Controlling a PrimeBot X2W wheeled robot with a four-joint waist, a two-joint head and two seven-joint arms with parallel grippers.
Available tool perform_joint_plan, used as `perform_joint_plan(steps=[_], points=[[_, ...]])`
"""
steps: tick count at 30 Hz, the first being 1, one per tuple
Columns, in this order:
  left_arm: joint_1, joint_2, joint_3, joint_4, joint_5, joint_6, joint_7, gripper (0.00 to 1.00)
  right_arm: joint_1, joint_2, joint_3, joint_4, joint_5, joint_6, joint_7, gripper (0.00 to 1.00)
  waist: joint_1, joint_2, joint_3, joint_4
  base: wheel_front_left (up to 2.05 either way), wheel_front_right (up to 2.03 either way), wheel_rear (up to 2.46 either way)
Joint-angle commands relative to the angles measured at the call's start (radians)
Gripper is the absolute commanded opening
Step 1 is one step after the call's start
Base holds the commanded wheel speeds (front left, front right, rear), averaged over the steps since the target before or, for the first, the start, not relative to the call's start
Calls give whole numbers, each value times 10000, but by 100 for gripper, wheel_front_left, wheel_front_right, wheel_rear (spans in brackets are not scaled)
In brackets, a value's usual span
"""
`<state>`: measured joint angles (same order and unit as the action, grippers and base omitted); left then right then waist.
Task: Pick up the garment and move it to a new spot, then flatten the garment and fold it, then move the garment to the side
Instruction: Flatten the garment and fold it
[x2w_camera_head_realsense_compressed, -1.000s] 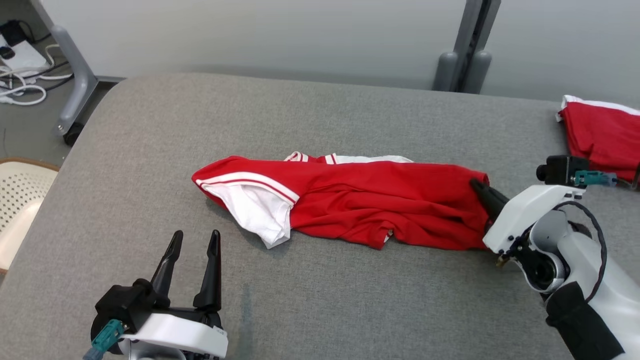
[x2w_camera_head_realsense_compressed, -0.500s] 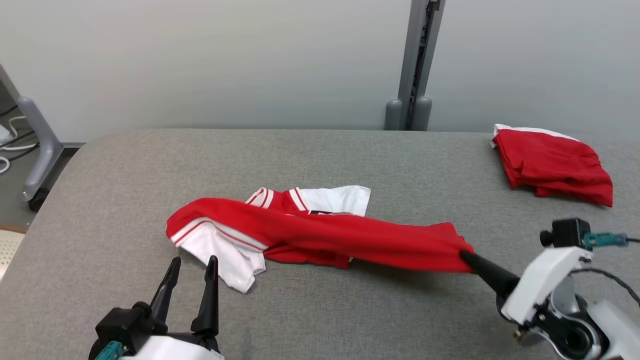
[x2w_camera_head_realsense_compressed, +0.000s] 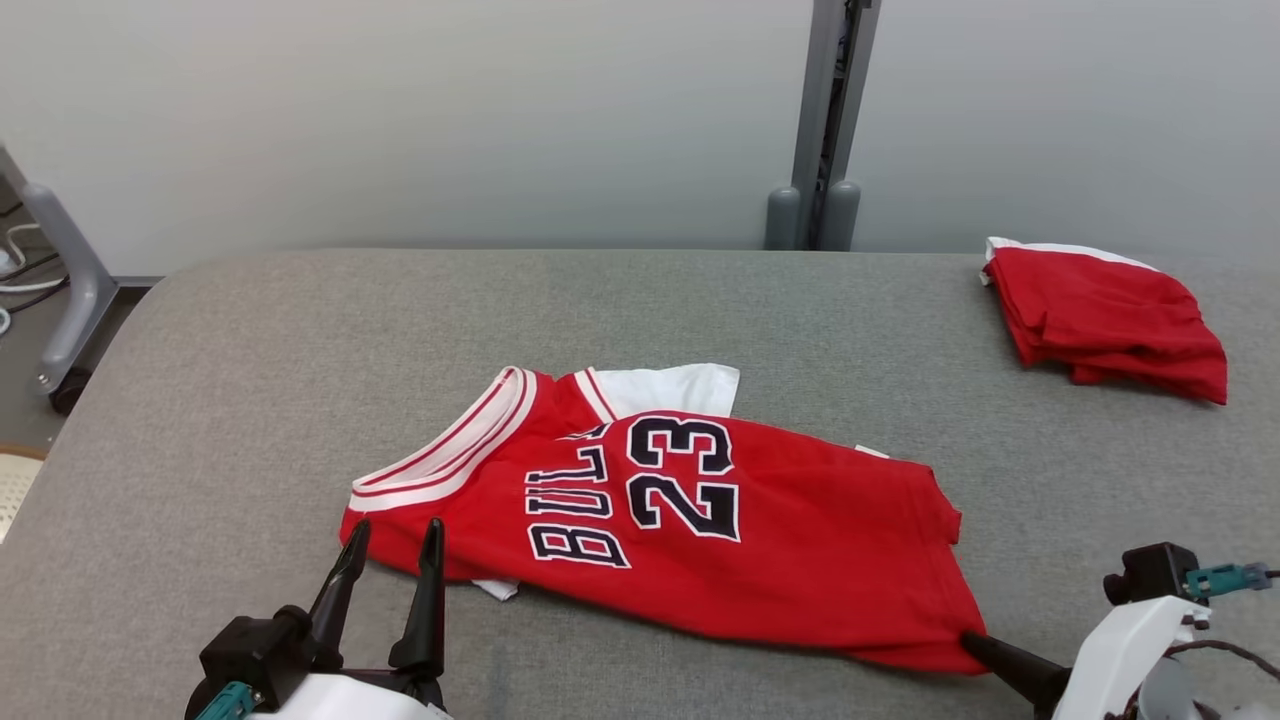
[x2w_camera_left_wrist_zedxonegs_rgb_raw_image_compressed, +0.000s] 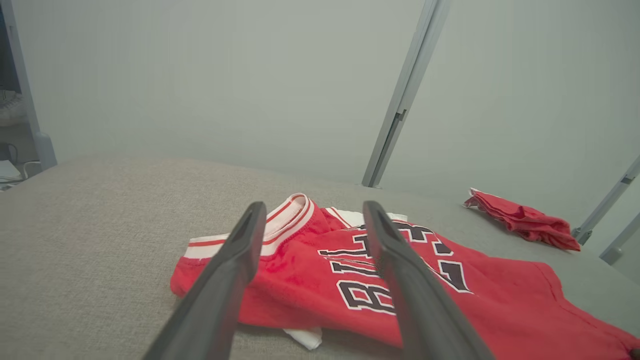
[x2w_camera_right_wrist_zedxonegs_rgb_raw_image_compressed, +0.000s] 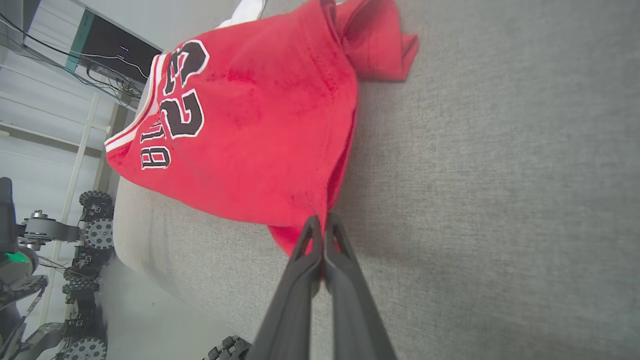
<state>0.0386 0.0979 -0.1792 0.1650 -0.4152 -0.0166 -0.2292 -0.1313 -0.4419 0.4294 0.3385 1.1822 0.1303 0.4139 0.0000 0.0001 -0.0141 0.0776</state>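
One corner of the jersey (x2w_camera_head_realsense_compressed: 800, 540) is pinched by my right gripper (x2w_camera_head_realsense_compressed: 968, 638) on the bench (x2w_camera_head_realsense_compressed: 250, 380); my left gripper (x2w_camera_head_realsense_compressed: 397, 524) stands wide, empty.

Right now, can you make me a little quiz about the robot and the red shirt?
1. True or false: the left gripper is holding the jersey.
2. Which number is printed on the jersey? A: 23. B: 32. C: 7.
3. Fill in the gap: the right gripper is ____ on the jersey's corner.

Key:
1. False. Its fingers stand apart with nothing between them.
2. A.
3. Shut.
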Motion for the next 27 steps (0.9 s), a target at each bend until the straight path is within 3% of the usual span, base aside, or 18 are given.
perform_joint_plan(steps=[1,5,6,7,8,13,18,22,27], points=[[-22,78,15,-1,-25,19,-2,100,36,56,-25,83,-90,10,-61,0,0,-1,45,58,0,0,0],[-172,106,-17,34,-55,16,24,100,-266,511,-218,803,-781,10,-440,0,0,-1,201,209,0,0,0],[-196,117,-25,49,-59,15,31,100,-290,598,-257,964,-930,10,-545,27,0,-1,211,231,0,0,0],[-214,130,-29,65,-55,16,44,100,-329,698,-288,1131,-1053,10,-635,35,0,-1,216,251,0,0,0],[-226,141,-35,77,-59,20,53,100,-362,777,-332,1297,-1178,10,-701,100,0,-1,214,267,0,0,0],[-200,210,-55,138,-103,63,121,100,-410,1077,-566,1700,-1570,10,-982,100,0,-1,123,260,0,0,0],[-54,293,-18,80,-157,122,156,100,-190,981,-1126,1189,-1798,10,-1572,100,0,-1,-28,108,0,0,0],[95,384,111,-45,-213,200,132,100,133,755,-2203,24,-2347,10,-2900,100,0,-1,-84,-101,0,0,0],[149,437,183,-143,-270,286,100,100,530,1053,-2974,-881,-3431,10,-4291,100,0,-1,-92,-261,0,0,0]])
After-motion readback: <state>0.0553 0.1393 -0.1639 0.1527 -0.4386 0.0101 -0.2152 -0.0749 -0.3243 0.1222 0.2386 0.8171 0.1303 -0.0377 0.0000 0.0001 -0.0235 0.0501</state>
